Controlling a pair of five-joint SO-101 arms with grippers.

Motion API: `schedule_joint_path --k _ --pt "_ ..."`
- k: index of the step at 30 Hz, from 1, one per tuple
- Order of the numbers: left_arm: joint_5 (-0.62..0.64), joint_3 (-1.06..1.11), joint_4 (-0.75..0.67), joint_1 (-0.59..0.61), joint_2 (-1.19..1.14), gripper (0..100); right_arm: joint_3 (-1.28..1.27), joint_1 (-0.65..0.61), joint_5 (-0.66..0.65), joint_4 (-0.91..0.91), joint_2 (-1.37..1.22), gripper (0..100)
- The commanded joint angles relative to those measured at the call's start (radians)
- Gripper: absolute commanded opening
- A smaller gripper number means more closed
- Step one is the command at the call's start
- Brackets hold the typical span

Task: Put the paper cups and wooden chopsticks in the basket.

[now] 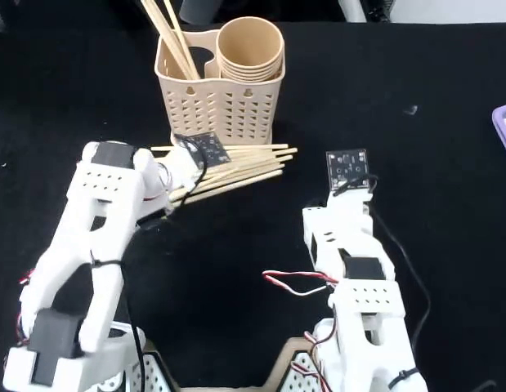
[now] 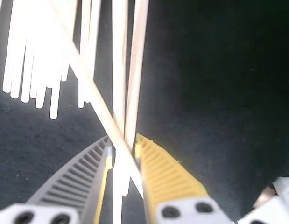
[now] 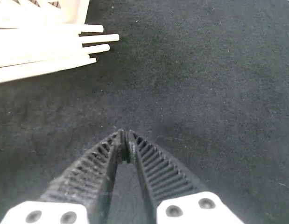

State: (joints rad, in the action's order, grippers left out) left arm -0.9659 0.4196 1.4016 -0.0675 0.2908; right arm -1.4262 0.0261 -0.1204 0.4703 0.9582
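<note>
A beige perforated basket (image 1: 222, 104) stands at the back of the black table, with stacked paper cups (image 1: 250, 49) in one compartment and a few wooden chopsticks (image 1: 169, 37) leaning out of the other. In front of it lies a pile of loose chopsticks (image 1: 240, 167). My left gripper (image 2: 122, 148) is at the pile's left end, its grey and yellow fingers shut on a few chopsticks (image 2: 124, 84). My right gripper (image 3: 124, 139) hovers shut and empty over bare cloth, right of the pile's tips (image 3: 65, 44).
A purple object (image 1: 505, 126) pokes in at the right table edge. Red and white wires (image 1: 297, 282) trail beside the right arm. Black cloth stretches between the arms and to the basket's right.
</note>
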Motion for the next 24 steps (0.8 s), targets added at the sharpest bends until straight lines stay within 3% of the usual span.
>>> schedule_joint_path --k 1,6,16,24 --pt "0.031 -0.068 0.051 -0.044 0.081 3 0.004 -0.012 0.002 -0.023 -0.002 1.1" --pt "0.167 -0.015 0.008 -0.09 0.114 3 0.004 -0.012 0.002 -0.023 -0.002 1.1" --pt "0.514 0.357 -0.56 -0.176 0.172 3 0.004 -0.006 0.002 -0.023 0.001 1.1" --pt "0.583 0.602 -0.733 -0.231 0.43 3 0.004 -0.006 0.002 -0.023 0.002 1.1"
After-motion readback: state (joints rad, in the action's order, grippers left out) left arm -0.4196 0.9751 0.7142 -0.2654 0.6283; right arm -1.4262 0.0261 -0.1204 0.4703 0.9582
